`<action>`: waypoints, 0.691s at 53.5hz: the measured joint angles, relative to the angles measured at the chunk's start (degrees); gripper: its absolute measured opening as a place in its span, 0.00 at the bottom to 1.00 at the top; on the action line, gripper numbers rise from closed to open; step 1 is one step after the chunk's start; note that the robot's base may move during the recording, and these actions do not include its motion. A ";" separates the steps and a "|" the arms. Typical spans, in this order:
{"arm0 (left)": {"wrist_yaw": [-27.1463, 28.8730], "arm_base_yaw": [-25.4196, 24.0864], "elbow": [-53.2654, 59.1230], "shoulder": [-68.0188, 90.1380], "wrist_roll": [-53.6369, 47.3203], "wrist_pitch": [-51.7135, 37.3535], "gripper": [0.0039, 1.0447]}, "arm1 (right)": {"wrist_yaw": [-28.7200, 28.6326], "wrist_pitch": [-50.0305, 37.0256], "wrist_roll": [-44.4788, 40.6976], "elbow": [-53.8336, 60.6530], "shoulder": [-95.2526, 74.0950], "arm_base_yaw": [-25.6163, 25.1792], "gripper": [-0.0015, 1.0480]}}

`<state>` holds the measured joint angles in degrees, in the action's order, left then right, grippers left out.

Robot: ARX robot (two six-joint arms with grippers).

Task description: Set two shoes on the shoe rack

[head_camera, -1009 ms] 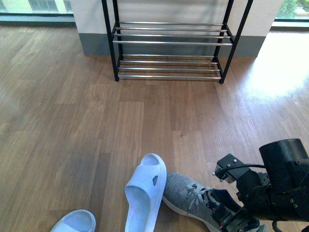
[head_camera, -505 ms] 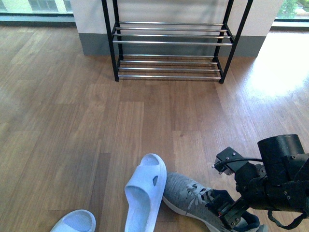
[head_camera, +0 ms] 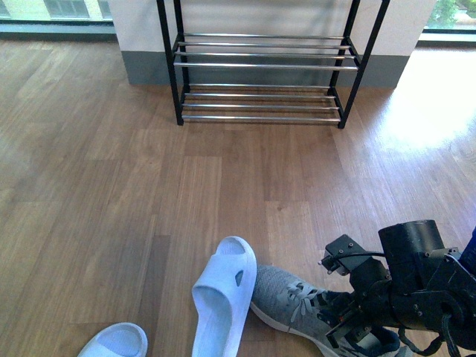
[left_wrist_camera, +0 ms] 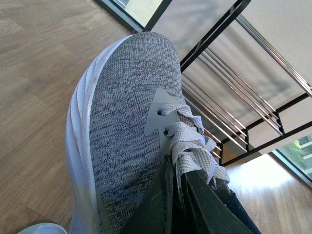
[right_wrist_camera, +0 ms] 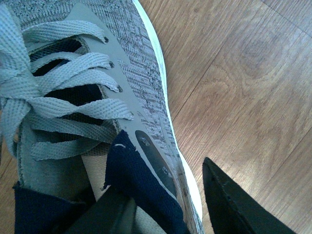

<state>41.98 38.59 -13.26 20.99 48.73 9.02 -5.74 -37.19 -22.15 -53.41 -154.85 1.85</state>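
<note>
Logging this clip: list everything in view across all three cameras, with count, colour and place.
Shoe rack: one, black frame with silver bars, straight ahead at the far side.
Sneaker on the floor: one, grey knit with white sole, low in the front view, right of the slippers.
Held sneaker: one, grey knit with white sole, seen only in the left wrist view.
Slippers: two, light blue; one by the floor sneaker's toe, the other further left.
Floor: one, brown wood.
Right hand: one, black, open, astride the floor sneaker's collar.
Left hand: one, dark, shut on the held sneaker's tongue.
</note>
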 joint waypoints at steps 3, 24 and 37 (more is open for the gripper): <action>0.00 0.00 0.00 0.00 0.00 0.00 0.02 | 0.22 -0.31 0.35 -0.02 -0.07 -0.02 0.27; 0.00 0.00 0.00 0.00 0.00 0.00 0.02 | 1.66 -4.74 1.77 5.92 4.94 -1.57 0.01; 0.00 0.00 0.00 0.00 0.00 0.00 0.02 | 1.90 -4.04 1.14 12.22 22.43 -4.48 0.01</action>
<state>41.98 38.59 -13.26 20.99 48.73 9.02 -3.84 -41.23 -21.02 -41.19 -132.42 -2.63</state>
